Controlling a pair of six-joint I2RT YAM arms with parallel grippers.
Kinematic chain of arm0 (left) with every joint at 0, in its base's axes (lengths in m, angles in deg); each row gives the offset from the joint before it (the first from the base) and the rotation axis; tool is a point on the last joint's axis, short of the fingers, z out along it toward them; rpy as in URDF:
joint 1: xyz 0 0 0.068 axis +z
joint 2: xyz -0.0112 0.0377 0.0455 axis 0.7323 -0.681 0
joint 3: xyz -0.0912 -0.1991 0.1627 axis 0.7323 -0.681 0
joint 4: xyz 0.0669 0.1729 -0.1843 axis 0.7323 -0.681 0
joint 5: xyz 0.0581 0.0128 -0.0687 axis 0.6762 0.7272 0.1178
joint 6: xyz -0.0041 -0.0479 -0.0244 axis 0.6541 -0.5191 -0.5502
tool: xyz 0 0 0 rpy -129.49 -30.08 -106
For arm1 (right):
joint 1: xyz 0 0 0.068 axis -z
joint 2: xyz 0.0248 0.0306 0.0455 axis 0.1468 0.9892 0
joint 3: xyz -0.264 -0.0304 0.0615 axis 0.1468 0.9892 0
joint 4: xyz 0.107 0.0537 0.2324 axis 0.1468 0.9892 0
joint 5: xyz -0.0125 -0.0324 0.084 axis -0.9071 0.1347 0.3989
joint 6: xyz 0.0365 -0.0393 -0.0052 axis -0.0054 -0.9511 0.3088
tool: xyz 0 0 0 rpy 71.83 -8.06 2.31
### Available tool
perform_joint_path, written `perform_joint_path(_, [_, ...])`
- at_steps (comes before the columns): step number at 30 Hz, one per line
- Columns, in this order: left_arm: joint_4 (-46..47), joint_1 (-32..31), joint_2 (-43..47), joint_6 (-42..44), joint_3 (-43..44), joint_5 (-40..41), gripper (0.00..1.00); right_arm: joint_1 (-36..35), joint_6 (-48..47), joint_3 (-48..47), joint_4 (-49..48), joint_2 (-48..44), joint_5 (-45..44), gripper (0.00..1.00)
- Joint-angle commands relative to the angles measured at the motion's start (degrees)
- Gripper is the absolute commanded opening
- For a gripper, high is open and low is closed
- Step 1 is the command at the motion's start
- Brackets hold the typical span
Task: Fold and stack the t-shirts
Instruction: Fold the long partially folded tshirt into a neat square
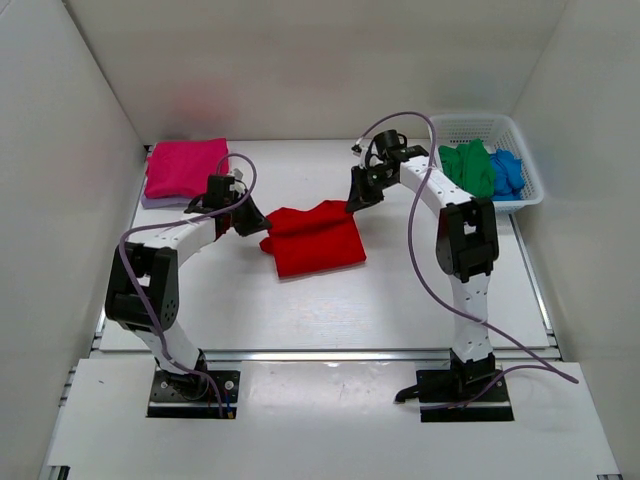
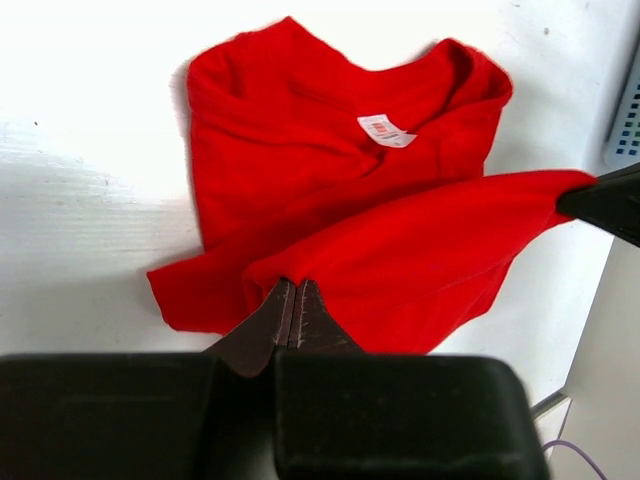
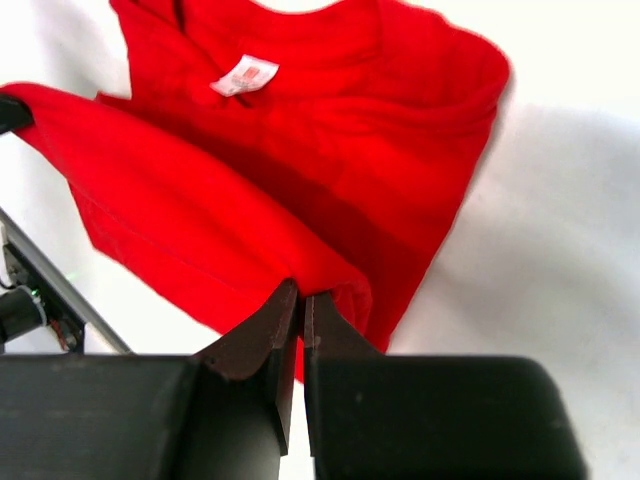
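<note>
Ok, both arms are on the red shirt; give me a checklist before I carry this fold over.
1. Left fingers shut on the red t-shirt edge: ok.
2. Right fingers shut on the same edge: ok.
3. Held edge raised off the table between the grips: ok.
4. Lower layer smooth: not ok, creased near the collar label.
5. Pink t-shirt apart from the red one: ok.
6. Depth of cloth in each grip: cannot tell.

1. Centre: red shirt [image 1: 315, 240], plain bright red; its label [image 2: 385, 130] white.
2. Upper left: pink shirt [image 1: 185, 167], plain magenta.
3. Upper right: green shirt [image 1: 470, 168] and blue shirt [image 1: 507, 172], both plain, in a white mesh basket [image 1: 470, 128].
4. Counter [image 1: 300, 310]: white.
5. Cable [image 1: 411, 230]: purple.
</note>
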Motion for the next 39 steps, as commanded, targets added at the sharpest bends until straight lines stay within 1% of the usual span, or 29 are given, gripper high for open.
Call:
perform_joint_path(1, [2.6, 1.0, -0.7, -0.4, 1.6, 0.4, 0.0, 0.1, -2.0, -4.6, -0.3, 2.0, -0.2, 0.0])
perform_joint_path(9, [5.7, 2.0, -3.5, -1.3, 1.6, 0.1, 0.0, 0.0, -3.1, -14.1, 2.4, 8.7, 0.5, 0.0])
perform_joint_path(11, [5.6, 2.1, -4.0, -1.4, 1.5, 0.6, 0.0, 0.0, -3.4, -15.1, 2.2, 9.4, 0.5, 0.0])
perform_joint_path(13, [6.2, 2.5, -3.8, -1.5, 1.3, 0.6, 0.0, -0.1, -3.0, -15.4, 1.5, 9.8, 0.8, 0.06])
perform_joint_path(14, [6.7, 2.6, -3.9, -1.4, 0.6, 0.9, 0.0, -0.2, -3.4, -15.5, 1.3, 9.8, 0.8, 0.12])
perform_joint_path(16, [7.4, 3.0, -3.8, -1.4, 0.7, 1.0, 0.06, -0.6, -3.6, -15.5, -0.2, 9.7, 1.4, 0.19])
perform_joint_path(17, [8.2, 3.2, -4.1, -2.0, 0.4, 0.8, 0.11, -0.9, -3.6, -15.4, -0.6, 9.4, 1.6, 0.24])
perform_joint_path(18, [8.1, 3.4, -4.0, -2.0, -0.2, 0.8, 0.13, -1.1, -2.8, -15.3, -2.0, 9.2, 1.9, 0.26])
perform_joint_path(19, [8.6, 3.6, -3.9, -2.1, 0.4, 0.8, 0.18, -1.4, -2.5, -15.1, -3.8, 8.9, 2.2, 0.3])
perform_joint_path(20, [8.9, 3.8, -3.9, -1.9, 0.4, 0.8, 0.21, -1.4, -1.6, -15.4, -5.6, 8.7, 3.0, 0.31])
perform_joint_path(21, [9.4, 4.3, -3.5, -2.4, 0.4, 0.9, 0.25, -1.9, -1.3, -15.4, -6.6, 9.0, 4.2, 0.34])
perform_joint_path(22, [9.7, 4.8, -3.5, -2.8, 1.0, 0.8, 0.31, -1.4, 0.0, -15.2, -8.7, 8.7, 5.3, 0.38])
perform_joint_path(23, [10.6, 4.9, -3.4, -2.8, 1.4, 0.9, 0.44, -1.4, 1.1, -14.9, -10.7, 8.9, 5.5, 0.42])
perform_joint_path(24, [10.6, 5.7, -3.9, -3.0, 1.6, 0.8, 0.47, -1.4, 1.4, -15.1, -12.4, 9.2, 6.3, 0.45])
perform_joint_path(26, [11.1, 5.9, -3.9, -3.7, 2.6, 0.6, 0.57, -2.0, 2.2, -16.6, -13.0, 9.0, 5.2, 0.49])
perform_joint_path(28, [13.2, 6.6, -4.4, -4.4, 3.1, 0.7, 0.59, -2.1, 1.4, -18.0, -12.6, 9.1, 3.3, 0.52])
perform_joint_path(31, [12.9, 6.2, -4.2, -4.2, 4.1, 0.4, 0.6, -2.6, 0.1, -18.7, -11.2, 8.8, 0.0, 0.54])
perform_joint_path(32, [12.7, 5.8, -4.4, -3.6, 4.6, 0.1, 0.6, -2.8, -0.3, -18.3, -10.4, 7.5, -1.5, 0.53])
perform_joint_path(33, [11.8, 5.1, -3.9, -2.3, 5.2, 0.0, 0.58, -2.8, -1.1, -17.2, -10.3, 6.6, -3.4, 0.48])
perform_joint_path(34, [10.1, 4.7, -4.3, -0.8, 5.8, 0.0, 0.58, -3.0, -1.2, -16.4, -10.0, 5.7, -3.8, 0.46])
perform_joint_path(35, [7.6, 4.2, -4.8, 0.3, 6.7, 0.2, 0.58, -3.1, -2.0, -15.0, -9.6, 5.3, -5.7, 0.45])
perform_joint_path(36, [7.6, 3.9, -4.8, 0.9, 6.6, -0.6, 0.59, -3.2, -3.0, -14.0, -9.2, 4.9, -6.0, 0.45])
perform_joint_path(37, [7.6, 3.7, -5.2, 2.0, 6.6, -0.7, 0.59, -3.1, -3.1, -13.1, -8.9, 4.7, -6.3, 0.46])
perform_joint_path(39, [7.9, 3.5, -5.9, 1.5, 5.7, -1.7, 0.61, -2.7, -4.6, -11.4, -9.0, 4.4, -5.9, 0.5])
